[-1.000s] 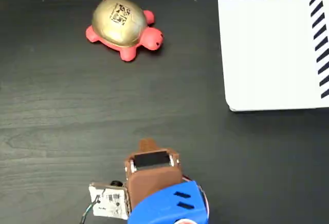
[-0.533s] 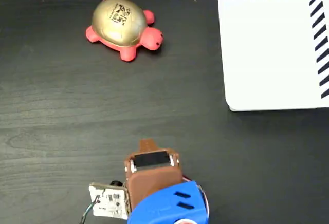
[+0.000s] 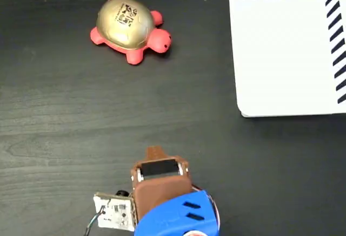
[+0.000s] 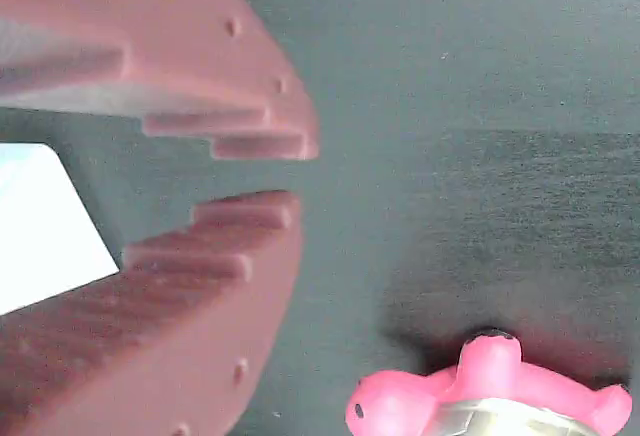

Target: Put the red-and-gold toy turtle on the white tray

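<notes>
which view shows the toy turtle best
The fixed view: the red-and-gold toy turtle shows whole from above, with its gold shell, black mark, head and feet, sitting on the dark table away from the white tray. The wrist view catches only its cropped, blurry edge at the bottom.

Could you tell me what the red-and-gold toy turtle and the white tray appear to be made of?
The red-and-gold toy turtle looks like soft foam or rubber: rounded matte coral limbs, with a shiny metallic-gold coated shell carrying a black print. The white tray looks like a rigid tray with raised sides, likely plastic or coated card: smooth, uniform white, rounded corner, open slots in the sides. Neither material is certain.
</notes>
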`<action>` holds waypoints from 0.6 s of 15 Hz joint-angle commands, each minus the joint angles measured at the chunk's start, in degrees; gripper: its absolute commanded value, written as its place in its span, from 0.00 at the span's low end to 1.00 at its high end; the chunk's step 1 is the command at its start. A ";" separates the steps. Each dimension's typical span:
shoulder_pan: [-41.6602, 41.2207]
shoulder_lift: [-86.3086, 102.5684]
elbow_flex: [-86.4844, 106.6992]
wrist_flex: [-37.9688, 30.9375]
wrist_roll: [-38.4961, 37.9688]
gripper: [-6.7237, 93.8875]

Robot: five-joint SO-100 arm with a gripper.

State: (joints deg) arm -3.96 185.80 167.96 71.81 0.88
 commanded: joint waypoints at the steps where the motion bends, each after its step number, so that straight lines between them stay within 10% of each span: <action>1: -1.41 0.62 -0.35 0.18 -0.44 0.06; 9: 0.70 -35.95 -21.71 -11.69 6.77 0.06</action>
State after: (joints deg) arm -3.25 162.77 158.47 61.70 5.89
